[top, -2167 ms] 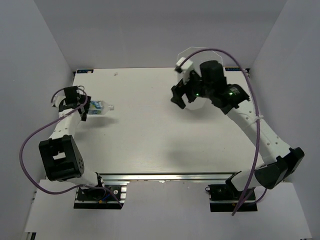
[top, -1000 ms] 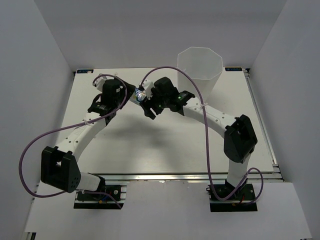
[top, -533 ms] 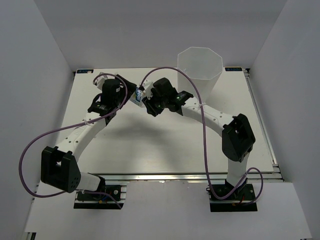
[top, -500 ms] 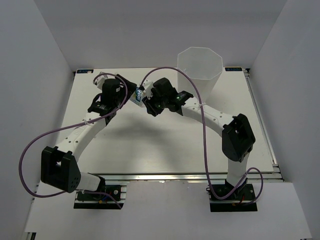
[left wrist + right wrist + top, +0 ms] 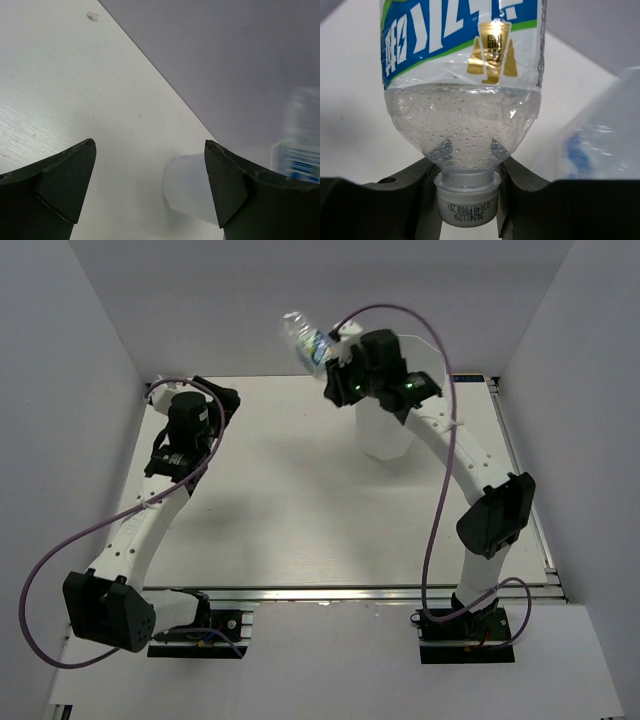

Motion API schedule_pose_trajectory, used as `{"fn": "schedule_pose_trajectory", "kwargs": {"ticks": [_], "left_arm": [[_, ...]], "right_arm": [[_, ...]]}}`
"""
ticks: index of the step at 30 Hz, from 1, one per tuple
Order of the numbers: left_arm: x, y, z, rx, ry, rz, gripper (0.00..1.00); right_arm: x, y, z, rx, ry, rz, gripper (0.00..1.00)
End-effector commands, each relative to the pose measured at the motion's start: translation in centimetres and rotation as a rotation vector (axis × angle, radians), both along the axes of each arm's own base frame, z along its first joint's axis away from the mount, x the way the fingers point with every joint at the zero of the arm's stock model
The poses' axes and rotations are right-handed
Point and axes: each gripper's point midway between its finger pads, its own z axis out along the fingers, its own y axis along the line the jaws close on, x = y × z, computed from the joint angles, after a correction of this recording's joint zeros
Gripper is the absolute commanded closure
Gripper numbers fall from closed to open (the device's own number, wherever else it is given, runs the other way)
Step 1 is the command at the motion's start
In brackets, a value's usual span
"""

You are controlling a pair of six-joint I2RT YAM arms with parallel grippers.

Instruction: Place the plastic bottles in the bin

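A clear plastic bottle (image 5: 305, 342) with a blue label hangs high in the air, just left of the bin (image 5: 386, 436). My right gripper (image 5: 336, 364) is shut on its neck. In the right wrist view the bottle (image 5: 462, 75) points away from the camera, its white cap (image 5: 466, 202) sticking out between the fingers of the right gripper (image 5: 466, 172). My left gripper (image 5: 222, 398) is open and empty at the table's back left. In its own view the left gripper (image 5: 150, 144) frames the bin (image 5: 192, 187), and the bottle (image 5: 301, 142) is a blur at the right.
The white table (image 5: 290, 510) ends at grey walls behind and on both sides. The right arm crosses in front of the bin's upper part. Through the bin wall (image 5: 605, 135) a blue blotch (image 5: 574, 150) shows faintly.
The left gripper opened, let go of the bottle and drew back to the left. The right gripper shut on the bottle's neck and carried it up and towards the bin.
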Motion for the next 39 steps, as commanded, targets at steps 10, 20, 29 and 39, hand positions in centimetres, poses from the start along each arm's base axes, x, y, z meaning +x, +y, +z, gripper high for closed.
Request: {"fn": "schedule_pose_trajectory", "kwargs": {"ticks": [10, 20, 29, 39], "left_arm": [[-2.1, 5.4, -5.2, 0.129, 0.168, 0.137, 0.02], [-3.1, 7.6, -5.4, 0.171, 0.188, 0.22, 0.02], [-3.1, 7.9, -5.0, 0.177, 0.179, 0.227, 0.02], [-3.8, 9.3, -4.5, 0.221, 0.184, 0.274, 0.02]], "right_arm": [[1.0, -16.7, 11.0, 0.184, -0.092, -0.391, 0.9], [0.1, -20.3, 8.1, 0.099, -0.032, -0.448, 0.47], [0.0, -20.5, 8.7, 0.077, -0.055, -0.436, 0.13], [-0.7, -27.4, 9.0, 0.102, -0.063, -0.733, 0.11]]}}
